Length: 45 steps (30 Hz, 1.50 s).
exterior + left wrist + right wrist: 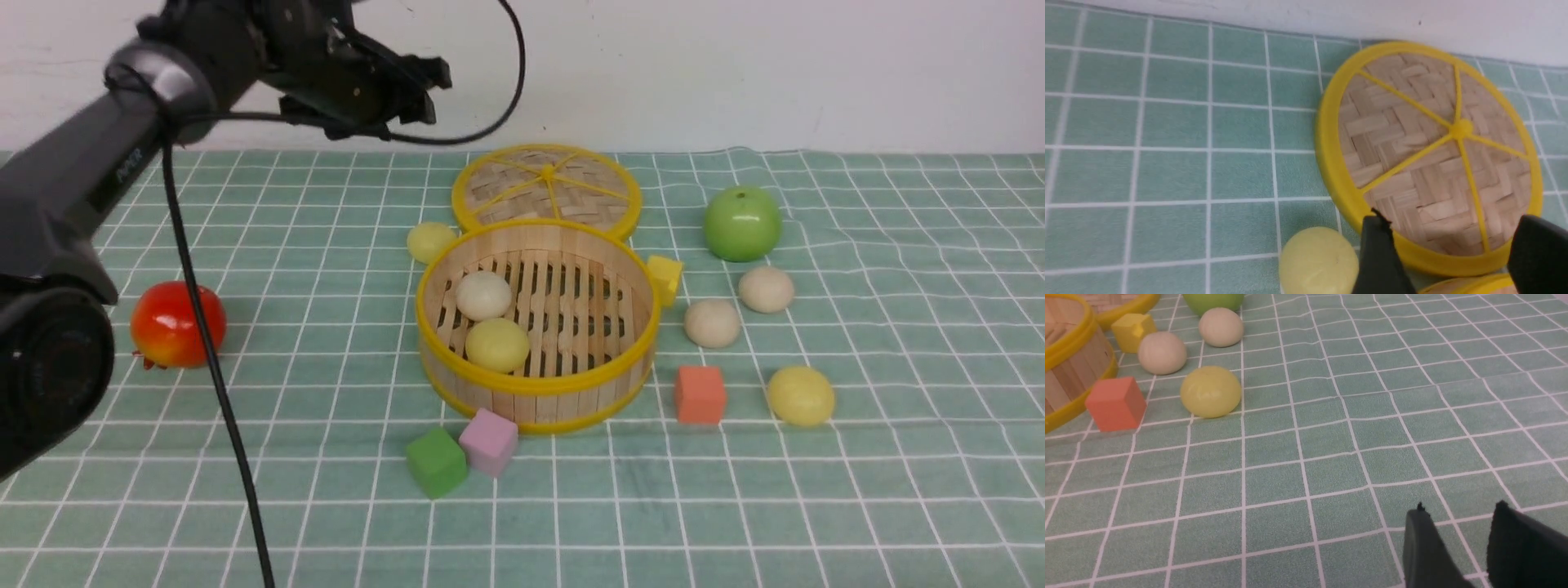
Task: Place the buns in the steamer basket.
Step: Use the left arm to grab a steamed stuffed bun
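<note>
The steamer basket stands mid-table and holds a beige bun and a pale yellow bun. Another yellow bun lies just behind the basket's left side. To the right of the basket lie two beige buns and a yellow bun. My left gripper hangs high above the back of the table, open and empty. In its wrist view its fingers frame the lid's near rim. My right gripper is open over bare cloth, well short of the yellow bun.
The flat woven lid lies behind the basket. A green apple sits back right and a red fruit at the left. Yellow, orange, green and pink cubes ring the basket. The left arm's cable hangs down.
</note>
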Each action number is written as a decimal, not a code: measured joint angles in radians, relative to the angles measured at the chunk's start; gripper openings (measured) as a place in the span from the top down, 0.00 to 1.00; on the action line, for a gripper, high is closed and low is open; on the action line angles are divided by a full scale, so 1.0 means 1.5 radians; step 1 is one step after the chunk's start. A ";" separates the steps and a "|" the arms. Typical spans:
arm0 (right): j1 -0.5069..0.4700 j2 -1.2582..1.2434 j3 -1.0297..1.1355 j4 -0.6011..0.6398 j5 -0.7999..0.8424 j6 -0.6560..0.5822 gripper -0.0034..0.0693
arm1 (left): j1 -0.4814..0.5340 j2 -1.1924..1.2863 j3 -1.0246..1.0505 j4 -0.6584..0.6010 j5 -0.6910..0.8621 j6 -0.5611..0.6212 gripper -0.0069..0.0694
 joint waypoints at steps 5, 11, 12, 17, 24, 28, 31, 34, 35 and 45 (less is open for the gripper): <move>0.000 0.000 0.000 0.000 0.000 0.000 0.62 | -0.001 0.053 0.000 -0.017 -0.024 0.029 0.43; 0.000 0.000 0.000 0.000 0.000 0.000 0.62 | -0.001 0.081 0.000 -0.019 -0.048 0.035 0.48; 0.000 0.000 0.000 0.000 0.000 0.000 0.62 | -0.001 0.081 0.000 -0.019 -0.049 0.035 0.49; 0.000 0.000 0.000 0.000 0.000 0.000 0.62 | -0.001 0.097 0.000 -0.026 -0.060 0.104 0.51; 0.000 0.000 0.000 0.000 0.000 0.000 0.62 | -0.001 0.118 0.000 -0.081 -0.061 0.192 0.51; 0.000 0.000 0.000 0.000 0.000 0.000 0.62 | -0.001 0.119 0.000 -0.091 -0.062 0.211 0.51; 0.000 0.000 0.000 0.000 0.000 0.000 0.62 | -0.001 0.119 0.000 -0.091 -0.063 0.222 0.51; 0.000 0.000 0.000 0.000 0.000 0.000 0.62 | -0.001 0.119 0.000 -0.090 -0.063 0.232 0.51; 0.000 0.000 0.000 0.000 0.000 0.000 0.62 | -0.001 0.119 0.000 -0.089 -0.063 0.236 0.51; 0.000 0.000 0.000 0.000 0.000 0.000 0.62 | -0.001 0.126 0.000 -0.050 -0.069 0.275 0.51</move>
